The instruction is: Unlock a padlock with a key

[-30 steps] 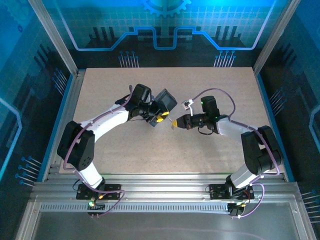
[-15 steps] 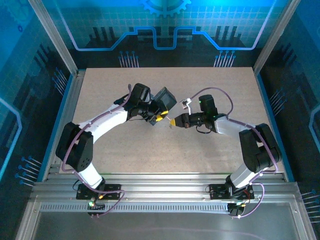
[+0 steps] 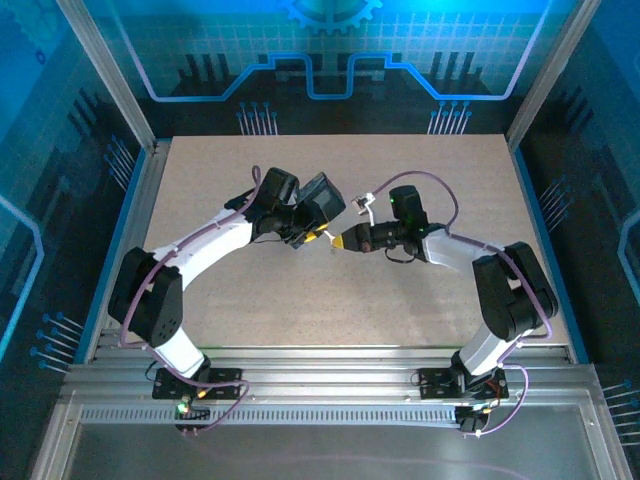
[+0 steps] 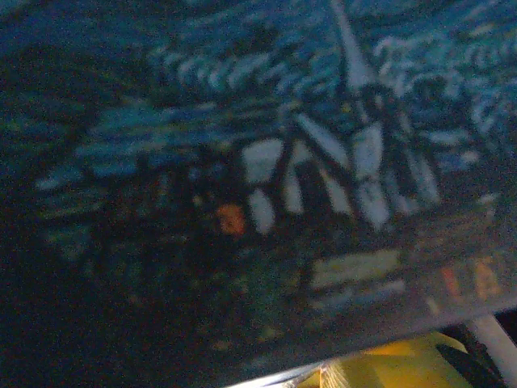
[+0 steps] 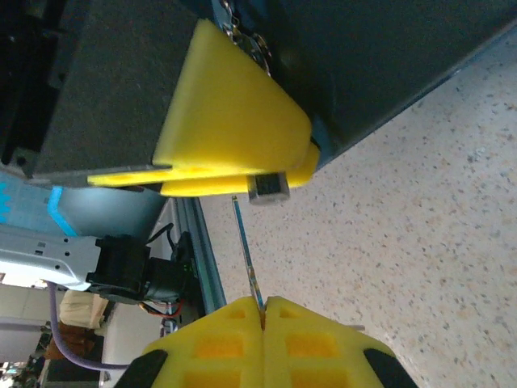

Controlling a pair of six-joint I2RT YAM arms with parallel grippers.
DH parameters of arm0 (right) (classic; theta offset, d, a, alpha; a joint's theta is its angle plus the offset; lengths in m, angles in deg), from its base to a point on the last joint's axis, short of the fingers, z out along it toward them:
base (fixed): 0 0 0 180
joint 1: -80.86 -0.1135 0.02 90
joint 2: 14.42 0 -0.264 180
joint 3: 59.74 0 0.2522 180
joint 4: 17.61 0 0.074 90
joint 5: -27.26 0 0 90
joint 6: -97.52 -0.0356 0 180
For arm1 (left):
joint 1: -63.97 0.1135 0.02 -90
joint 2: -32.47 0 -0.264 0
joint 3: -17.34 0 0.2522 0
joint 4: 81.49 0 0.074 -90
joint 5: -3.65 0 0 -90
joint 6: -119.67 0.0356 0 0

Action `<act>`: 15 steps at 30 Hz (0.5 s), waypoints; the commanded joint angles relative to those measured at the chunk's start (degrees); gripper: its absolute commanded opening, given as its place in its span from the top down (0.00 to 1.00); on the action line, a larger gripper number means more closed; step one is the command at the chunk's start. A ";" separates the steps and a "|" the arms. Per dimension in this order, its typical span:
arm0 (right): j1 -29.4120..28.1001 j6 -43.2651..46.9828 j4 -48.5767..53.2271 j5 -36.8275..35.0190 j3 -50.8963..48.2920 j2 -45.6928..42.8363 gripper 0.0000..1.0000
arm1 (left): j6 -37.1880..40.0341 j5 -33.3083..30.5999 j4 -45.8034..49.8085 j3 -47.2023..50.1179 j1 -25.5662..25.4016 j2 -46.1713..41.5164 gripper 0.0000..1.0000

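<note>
Your right end effector (image 5: 263, 311) is pressed fully shut. Its yellow pads pinch the thin silvery metal key (image 5: 246, 246) by its near end, so the blade points straight out ahead.

The blade tip stops just short of the small shiny silver metal padlock (image 5: 268, 186). In the right wrist view it is not touching and sits slightly to one side of the lock's end face.

The padlock is clamped between the yellow fingers (image 5: 234, 121) of your left end effector (image 3: 314, 234), which is closed partway around it. The dark blue rectangular box with the swirly painting print (image 3: 325, 198) sits right behind the padlock, against those same fingers.

From above, the two end effectors meet nose to nose over the middle of the speckled counter (image 3: 420, 300), well away from every edge.

You appear to be at the insertion step: both pieces are gripped and presented to each other, and the key is not yet in the lock. The keyway itself is too small to make out, so take the alignment as unconfirmed.

The next move calls for:
- a small sideways correction to centre the blade on the lock's end face;
- a slow push along the blade's own line;
- a wrist roll only once the blade is seated.

The blade looks thin and the pads soft, so an off-axis push could make the key tilt or slide in your grip.
</note>
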 commanded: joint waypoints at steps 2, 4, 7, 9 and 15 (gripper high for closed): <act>-0.87 -2.09 -1.24 0.13 1.63 1.95 1.00 | 1.92 -0.80 -2.01 -0.62 0.55 -3.50 1.00; -0.87 -2.23 -1.30 -0.11 1.67 2.01 1.00 | 1.66 -1.09 -2.35 -0.08 0.52 -3.89 1.00; -1.01 -2.15 -1.23 -0.50 1.67 2.06 1.00 | 0.80 -0.98 -3.49 1.09 0.76 -4.37 1.00; -1.01 -2.14 -1.19 -0.57 1.58 2.24 1.00 | 0.49 -0.70 -3.97 1.48 0.94 -4.46 1.00; -1.01 -3.20 -2.29 -0.70 1.67 3.21 1.00 | 0.07 -0.56 -4.64 2.10 1.11 -4.81 1.00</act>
